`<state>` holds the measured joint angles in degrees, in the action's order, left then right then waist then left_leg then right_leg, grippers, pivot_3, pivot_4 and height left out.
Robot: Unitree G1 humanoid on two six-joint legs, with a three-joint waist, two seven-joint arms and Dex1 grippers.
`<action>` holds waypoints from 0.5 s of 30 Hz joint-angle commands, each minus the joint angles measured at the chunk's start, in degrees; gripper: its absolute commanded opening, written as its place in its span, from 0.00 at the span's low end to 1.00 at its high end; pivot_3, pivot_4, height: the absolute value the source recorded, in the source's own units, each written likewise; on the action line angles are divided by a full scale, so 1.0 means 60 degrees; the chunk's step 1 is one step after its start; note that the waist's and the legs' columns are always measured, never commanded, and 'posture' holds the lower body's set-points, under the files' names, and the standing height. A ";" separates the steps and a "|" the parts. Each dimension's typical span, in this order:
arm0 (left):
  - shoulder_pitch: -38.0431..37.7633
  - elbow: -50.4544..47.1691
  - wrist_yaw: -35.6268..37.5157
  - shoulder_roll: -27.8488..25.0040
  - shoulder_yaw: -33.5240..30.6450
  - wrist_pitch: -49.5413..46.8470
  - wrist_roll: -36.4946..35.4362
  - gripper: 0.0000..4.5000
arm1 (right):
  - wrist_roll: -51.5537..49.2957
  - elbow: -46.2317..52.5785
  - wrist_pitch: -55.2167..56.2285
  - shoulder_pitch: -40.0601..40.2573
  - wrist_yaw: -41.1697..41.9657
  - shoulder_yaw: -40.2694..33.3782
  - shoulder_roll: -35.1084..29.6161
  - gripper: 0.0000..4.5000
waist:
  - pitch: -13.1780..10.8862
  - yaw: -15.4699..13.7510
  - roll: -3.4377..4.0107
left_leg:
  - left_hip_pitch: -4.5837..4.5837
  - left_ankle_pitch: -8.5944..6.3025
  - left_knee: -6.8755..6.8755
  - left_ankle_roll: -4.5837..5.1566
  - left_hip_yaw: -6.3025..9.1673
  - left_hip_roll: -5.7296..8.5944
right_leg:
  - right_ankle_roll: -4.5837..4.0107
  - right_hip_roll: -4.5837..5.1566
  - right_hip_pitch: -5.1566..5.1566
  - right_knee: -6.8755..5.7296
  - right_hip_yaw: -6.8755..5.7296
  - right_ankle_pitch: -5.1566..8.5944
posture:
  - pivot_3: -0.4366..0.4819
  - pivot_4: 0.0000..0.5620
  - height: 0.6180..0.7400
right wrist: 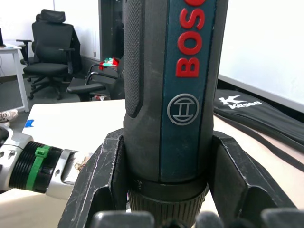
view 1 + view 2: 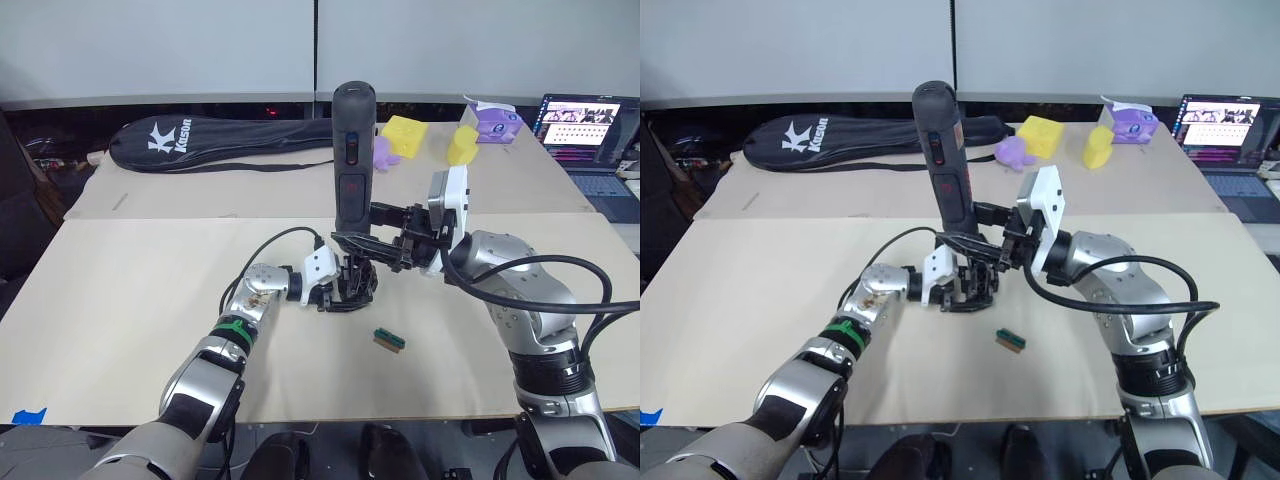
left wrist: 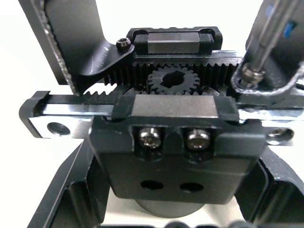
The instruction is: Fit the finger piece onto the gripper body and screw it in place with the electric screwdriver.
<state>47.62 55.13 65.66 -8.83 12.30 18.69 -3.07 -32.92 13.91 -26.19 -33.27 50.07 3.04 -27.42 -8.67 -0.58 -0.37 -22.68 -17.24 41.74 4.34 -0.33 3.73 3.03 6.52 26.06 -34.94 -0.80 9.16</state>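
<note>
We are clamping the screwdriver upright in our right gripper, fingers closed on either side of its lower barrel, above the middle of the table. Its metal bit is pointing down and touching a screw head on the gripper body. Our left gripper is gripping that body on the tabletop directly beneath the screwdriver, its fingers pressing against the body's sides. In the left wrist view we are seeing the body's gear, toothed racks and two silver screws close up. We cannot tell the finger piece apart from the body's other black parts. A small green block is lying on the table near the body, toward us. At the far end a black bag, yellow and purple objects and a laptop are sitting.
</note>
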 commanded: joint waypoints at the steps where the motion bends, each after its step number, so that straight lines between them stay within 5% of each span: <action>1: 0.0140 -0.0080 -0.0007 -0.0118 -0.0206 0.0124 -0.0004 0.63 | 0.0338 -0.0889 -0.0445 0.0347 0.0108 0.0279 -0.0163 0.43 | 0.0006 0.0000 -0.0004 | 0.0003 0.0000 0.0000 0.0000 0.0000 0.0000 | 0.0000 0.0000 -0.0003 0.0000 0.0001 0.0000 | 0.48 0.27 0.86; 15: 0.0048 -0.0171 0.0027 -0.0144 -0.0223 0.0144 0.0057 0.63 | 0.0568 -0.1124 -0.0151 0.0641 0.0384 0.0342 -0.0271 0.43 | 0.0021 0.0000 -0.0014 | 0.0065 -0.0030 -0.0016 0.0045 0.0003 -0.0008 | -0.0001 0.0000 -0.0059 0.0006 0.0001 0.0001 | 0.48 0.27 0.86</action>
<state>47.48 55.13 65.68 -9.04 12.27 18.66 -2.28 -32.92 11.53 -24.92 -32.59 52.29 2.72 -27.47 -8.54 -0.58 -0.45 -22.28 -17.42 41.64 4.61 -0.31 3.69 3.03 6.52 25.70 -34.91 -0.80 9.16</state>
